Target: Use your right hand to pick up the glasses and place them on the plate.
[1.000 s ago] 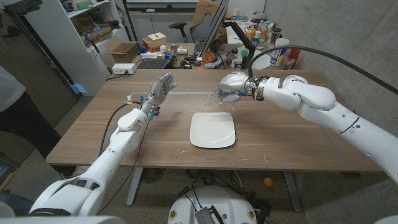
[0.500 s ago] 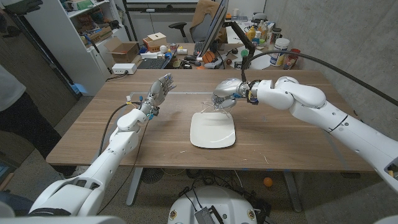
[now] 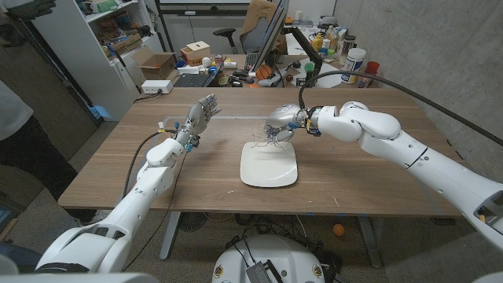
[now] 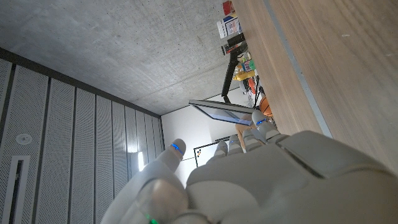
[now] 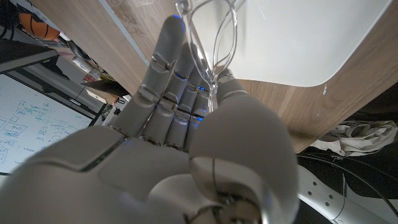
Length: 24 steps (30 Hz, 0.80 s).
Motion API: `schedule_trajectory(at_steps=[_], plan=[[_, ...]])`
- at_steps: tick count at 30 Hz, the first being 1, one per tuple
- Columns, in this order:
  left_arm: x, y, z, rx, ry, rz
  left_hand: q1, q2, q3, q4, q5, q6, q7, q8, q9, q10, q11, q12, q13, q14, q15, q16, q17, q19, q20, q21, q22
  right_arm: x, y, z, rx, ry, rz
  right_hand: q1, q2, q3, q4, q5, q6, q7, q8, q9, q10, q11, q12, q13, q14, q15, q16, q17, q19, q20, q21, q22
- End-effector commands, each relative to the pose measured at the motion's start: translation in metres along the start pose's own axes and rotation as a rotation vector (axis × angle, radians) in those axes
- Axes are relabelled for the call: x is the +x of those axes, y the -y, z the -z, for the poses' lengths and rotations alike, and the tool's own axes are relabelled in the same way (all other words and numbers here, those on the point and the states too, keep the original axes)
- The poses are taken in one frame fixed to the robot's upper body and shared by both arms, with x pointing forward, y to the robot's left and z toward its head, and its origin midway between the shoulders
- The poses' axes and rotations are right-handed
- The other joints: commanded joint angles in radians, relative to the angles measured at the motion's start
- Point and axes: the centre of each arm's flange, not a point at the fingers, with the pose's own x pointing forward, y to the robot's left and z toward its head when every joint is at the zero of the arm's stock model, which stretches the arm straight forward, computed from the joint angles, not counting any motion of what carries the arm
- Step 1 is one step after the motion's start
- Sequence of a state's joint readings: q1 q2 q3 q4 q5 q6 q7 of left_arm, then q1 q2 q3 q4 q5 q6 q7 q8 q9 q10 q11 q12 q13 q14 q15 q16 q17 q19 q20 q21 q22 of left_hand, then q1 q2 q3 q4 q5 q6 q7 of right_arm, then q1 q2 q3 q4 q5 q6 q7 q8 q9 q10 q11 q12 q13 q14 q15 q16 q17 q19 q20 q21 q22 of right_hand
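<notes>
1. The right hand (image 3: pixel 281 123) is hanging over the far edge of the white plate (image 3: pixel 269 167), near the middle of the wooden table (image 3: pixel 361 173).
2. This hand is holding the glasses (image 3: pixel 263 143); in the right wrist view the clear frame (image 5: pixel 208 37) is sitting between the thumb and the fingers (image 5: pixel 168 74), which are lying close together along it.
3. In the head view the glasses are hanging below the hand, just above the far rim of the plate. I cannot tell if they are touching the plate.
4. The plate is lying flat on the table, between the two arms and nearer to the robot than both hands.
5. The left hand (image 3: pixel 200 116) is staying raised over the far left part of the table, well apart from the plate. Its fingers are reaching up and spreading a little, and it is holding nothing.
6. Behind the table, shelves, boxes and a cluttered desk (image 3: pixel 236 71) are standing.
</notes>
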<state>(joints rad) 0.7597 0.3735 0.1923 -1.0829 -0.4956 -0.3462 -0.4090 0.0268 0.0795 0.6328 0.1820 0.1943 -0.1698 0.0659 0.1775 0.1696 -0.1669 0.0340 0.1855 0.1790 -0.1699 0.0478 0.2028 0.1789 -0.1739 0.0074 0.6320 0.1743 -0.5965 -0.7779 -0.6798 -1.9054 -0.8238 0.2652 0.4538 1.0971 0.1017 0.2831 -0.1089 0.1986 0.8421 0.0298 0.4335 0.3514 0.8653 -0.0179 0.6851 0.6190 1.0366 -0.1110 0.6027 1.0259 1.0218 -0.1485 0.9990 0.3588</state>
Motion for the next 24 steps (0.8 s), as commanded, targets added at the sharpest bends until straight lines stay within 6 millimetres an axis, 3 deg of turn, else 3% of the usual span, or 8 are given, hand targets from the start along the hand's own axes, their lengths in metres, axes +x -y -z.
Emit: schedule_trajectory(at_steps=[1,24], plan=[[0.002,-0.003,0.002,0.000,-0.012,0.001,-0.010,0.097,0.002,-0.001,0.005,-0.056,0.000,0.002,0.004,-0.088,0.000,0.005,0.001,-0.072,0.003,-0.003,0.003,-0.063,0.003,-0.001,0.004,0.009,-0.016,0.005,0.020,-0.043,-0.005,0.075,0.063,0.002,0.000,0.005,0.065,-0.055,0.003,0.003,0.017,-0.013,0.000,0.004,0.109,-0.107,-0.005,0.003,-0.031,-0.068,0.008,-0.002],[0.008,-0.005,0.006,0.001,-0.030,0.000,-0.010,0.097,0.001,0.000,0.005,-0.058,0.000,0.002,0.004,-0.090,-0.001,0.004,0.001,-0.074,0.004,-0.004,0.003,-0.062,0.003,-0.007,0.005,0.014,-0.049,0.002,0.067,-0.033,-0.060,0.076,0.063,0.001,0.001,0.005,0.066,-0.052,0.000,0.006,0.021,-0.010,-0.003,0.006,0.113,-0.107,-0.013,0.008,-0.039,-0.068,0.029,-0.021]])
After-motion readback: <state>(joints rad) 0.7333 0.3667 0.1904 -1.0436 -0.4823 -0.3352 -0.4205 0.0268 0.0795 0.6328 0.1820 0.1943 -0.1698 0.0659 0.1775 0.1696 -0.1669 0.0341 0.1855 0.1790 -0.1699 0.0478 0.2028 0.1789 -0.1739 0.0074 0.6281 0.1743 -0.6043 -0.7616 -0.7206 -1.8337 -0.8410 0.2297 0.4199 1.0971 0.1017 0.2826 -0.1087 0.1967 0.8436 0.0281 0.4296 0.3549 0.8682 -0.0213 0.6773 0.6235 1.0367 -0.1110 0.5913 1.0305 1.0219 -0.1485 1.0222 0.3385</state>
